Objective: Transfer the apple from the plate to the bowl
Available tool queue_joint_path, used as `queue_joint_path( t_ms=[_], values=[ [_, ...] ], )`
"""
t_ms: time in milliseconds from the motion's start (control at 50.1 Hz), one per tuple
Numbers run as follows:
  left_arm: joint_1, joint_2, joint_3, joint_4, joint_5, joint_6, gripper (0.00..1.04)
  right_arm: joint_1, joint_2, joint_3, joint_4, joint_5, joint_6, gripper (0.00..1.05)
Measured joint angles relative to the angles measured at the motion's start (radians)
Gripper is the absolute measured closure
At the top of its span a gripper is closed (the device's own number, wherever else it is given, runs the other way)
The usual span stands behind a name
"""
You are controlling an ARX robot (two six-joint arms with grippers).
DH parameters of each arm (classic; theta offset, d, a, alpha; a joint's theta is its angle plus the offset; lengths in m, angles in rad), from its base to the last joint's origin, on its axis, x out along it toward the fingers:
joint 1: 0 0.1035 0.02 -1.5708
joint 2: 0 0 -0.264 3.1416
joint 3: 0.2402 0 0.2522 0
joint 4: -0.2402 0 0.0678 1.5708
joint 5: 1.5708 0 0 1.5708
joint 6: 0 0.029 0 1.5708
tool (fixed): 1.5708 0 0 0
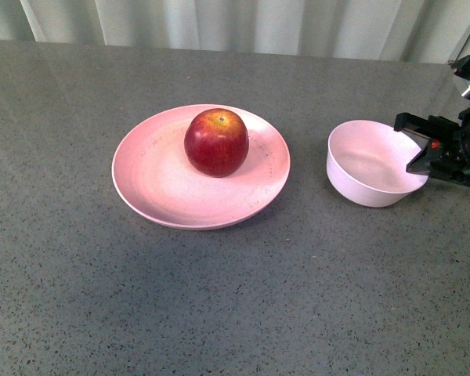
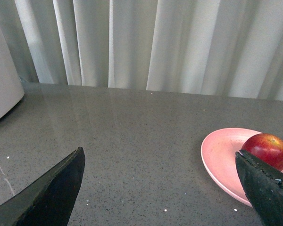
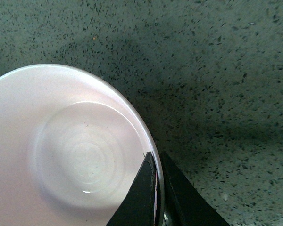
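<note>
The grey speckled table [image 1: 219, 313] is backed by a pale pleated curtain [image 1: 258, 23].

The plate [image 1: 153, 184] is set left of centre on the table. It is wide, shallow, round and pale pink, with faint speckling near the rim. One item is contained in it: the apple.

The bowl [image 1: 360, 168] is placed to the right of the plate, near it but not touching. It is small, deep, round and pale pinkish-white, with plain sloping sides. It is shown empty; concentric rings and a small highlight are seen on its floor in the right wrist view.

The apple [image 1: 216, 142] is located on the plate, towards the far side of the well, with its stem dimple turned upward. It is round, glossy and dark red, with a yellowish-orange patch around the dimple. It is well apart from the right gripper.

The right gripper [image 3: 155, 155] is clamped on the right-hand rim of the bowl: one finger is placed inside the wall and the other outside, with the rim pinched between them.

The left gripper [image 2: 159, 151] is released; its fingers are spread wide, with only bare table seen between them, and the plate and apple are seen beyond one fingertip
</note>
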Motion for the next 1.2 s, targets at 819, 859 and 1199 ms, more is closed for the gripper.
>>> queue_joint_path(
  t_ms=[819, 859, 1199],
  values=[
    [0.000, 0.000, 0.000, 0.000, 0.000, 0.000, 0.09, 0.029, 0.042, 0.048, -0.012, 0.011, 0.019, 0.60],
    [0.000, 0.000, 0.000, 0.000, 0.000, 0.000, 0.09, 0.026, 0.031, 0.044, -0.010, 0.007, 0.019, 0.54],
    [0.000, 0.000, 0.000, 0.000, 0.000, 0.000, 0.09, -0.065, -0.261, -0.097, 0.076, -0.024, -0.121, 0.09]
  ],
)
